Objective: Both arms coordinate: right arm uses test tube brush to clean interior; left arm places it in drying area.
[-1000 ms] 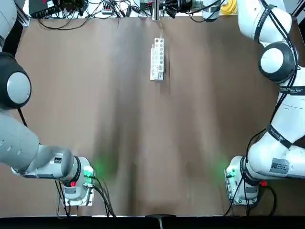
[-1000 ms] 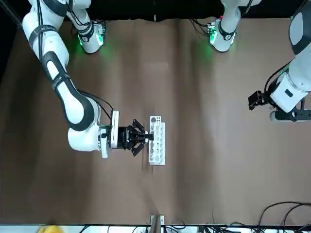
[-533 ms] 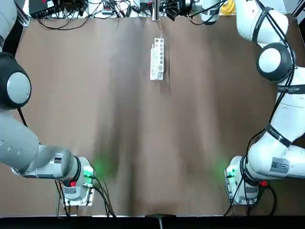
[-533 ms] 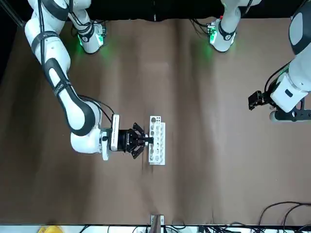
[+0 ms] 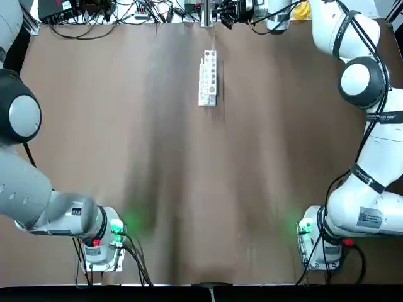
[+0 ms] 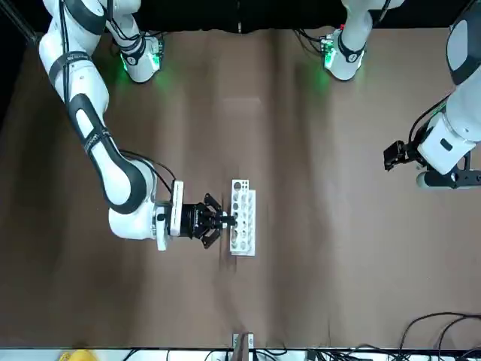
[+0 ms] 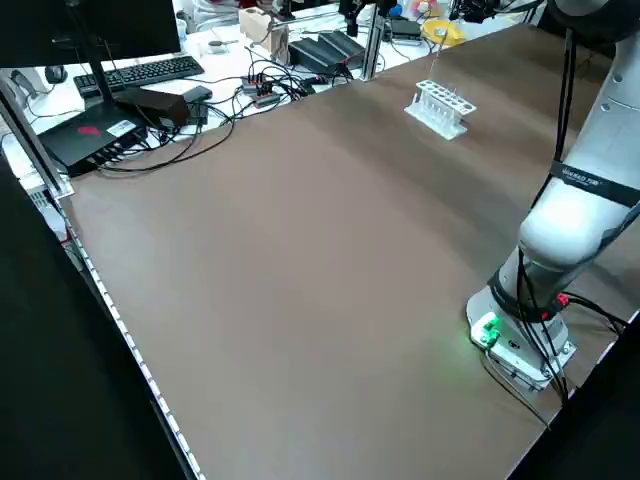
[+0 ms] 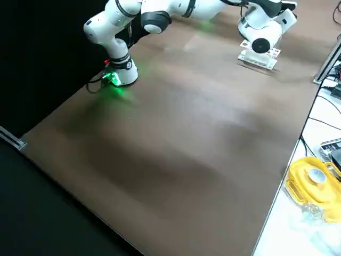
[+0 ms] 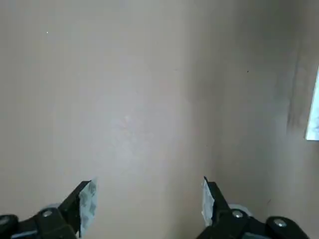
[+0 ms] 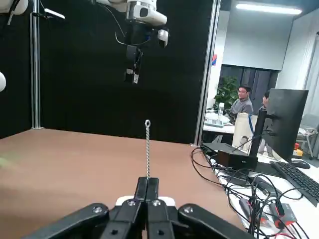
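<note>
Right gripper (image 6: pixel 222 219) pinching test tube brush (image 10: pixel 147 149) beside far-centre rack (image 6: pixel 243 216); left gripper (image 9: pixel 147 201) spread, hovering over table (image 9: pixel 149 89).

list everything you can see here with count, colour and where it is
test tube rack: 1, white, far middle of the table from the robot
test tube brush: 1, pale twisted wire, upright in the right gripper
table: 1, brown
cables and electronics: several, black, beyond the table's far edge
yellow object: 1, off the table edge
people: two, seated in the background
right gripper: 1, black, at the rack, shut on the brush
left gripper: 1, black, open above bare table
</note>
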Tool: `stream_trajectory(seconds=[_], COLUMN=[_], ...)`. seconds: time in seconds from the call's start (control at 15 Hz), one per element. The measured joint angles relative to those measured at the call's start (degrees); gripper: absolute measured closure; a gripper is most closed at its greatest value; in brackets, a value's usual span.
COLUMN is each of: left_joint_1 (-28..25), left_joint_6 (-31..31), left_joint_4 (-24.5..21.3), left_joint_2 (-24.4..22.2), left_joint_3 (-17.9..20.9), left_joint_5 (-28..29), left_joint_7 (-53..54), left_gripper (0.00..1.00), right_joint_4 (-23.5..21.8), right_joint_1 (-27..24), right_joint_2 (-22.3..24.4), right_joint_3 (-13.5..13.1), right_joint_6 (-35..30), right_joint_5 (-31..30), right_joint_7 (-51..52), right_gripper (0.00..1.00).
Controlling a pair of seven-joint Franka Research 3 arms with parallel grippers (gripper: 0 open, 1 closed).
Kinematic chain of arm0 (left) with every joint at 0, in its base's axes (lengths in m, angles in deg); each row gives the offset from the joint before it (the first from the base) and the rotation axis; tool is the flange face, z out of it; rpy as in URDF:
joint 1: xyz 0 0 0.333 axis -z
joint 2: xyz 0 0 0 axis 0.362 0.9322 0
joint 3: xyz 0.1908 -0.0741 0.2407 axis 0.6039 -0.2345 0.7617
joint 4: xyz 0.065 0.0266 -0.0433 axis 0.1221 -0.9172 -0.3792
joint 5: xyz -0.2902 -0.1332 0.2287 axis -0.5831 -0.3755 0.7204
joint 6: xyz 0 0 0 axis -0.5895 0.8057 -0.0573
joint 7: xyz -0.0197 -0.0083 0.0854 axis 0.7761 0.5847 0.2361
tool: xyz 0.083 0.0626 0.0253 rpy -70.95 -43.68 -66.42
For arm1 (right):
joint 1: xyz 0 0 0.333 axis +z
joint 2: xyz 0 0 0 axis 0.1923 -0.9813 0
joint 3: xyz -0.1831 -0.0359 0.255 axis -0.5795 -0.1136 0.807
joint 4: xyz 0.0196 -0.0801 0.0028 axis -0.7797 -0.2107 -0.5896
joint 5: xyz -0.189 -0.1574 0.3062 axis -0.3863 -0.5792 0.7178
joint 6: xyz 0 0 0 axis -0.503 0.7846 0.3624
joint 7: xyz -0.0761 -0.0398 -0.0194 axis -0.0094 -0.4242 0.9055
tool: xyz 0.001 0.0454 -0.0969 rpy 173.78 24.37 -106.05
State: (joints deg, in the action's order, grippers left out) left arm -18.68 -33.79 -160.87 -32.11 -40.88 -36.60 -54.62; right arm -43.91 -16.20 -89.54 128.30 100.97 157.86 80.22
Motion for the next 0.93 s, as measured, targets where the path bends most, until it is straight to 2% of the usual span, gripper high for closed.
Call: stream_trajectory(seconds=[0.93], left_joint_1=[0.18], left_joint_6=[0.00], left_joint_4=[-0.11], left_joint_2=[0.08], left_joint_3=[-0.04], left_joint_5=[0.00], left_joint_7=[-0.01], left_gripper=[0.00], right_joint_4=[-0.01], right_joint_1=[0.43], right_joint_2=[-0.99], right_joint_3=[-0.06], right_joint_6=[-0.06], right_joint_5=[0.00], right_joint_7=[1.03], right_gripper=[0.98])
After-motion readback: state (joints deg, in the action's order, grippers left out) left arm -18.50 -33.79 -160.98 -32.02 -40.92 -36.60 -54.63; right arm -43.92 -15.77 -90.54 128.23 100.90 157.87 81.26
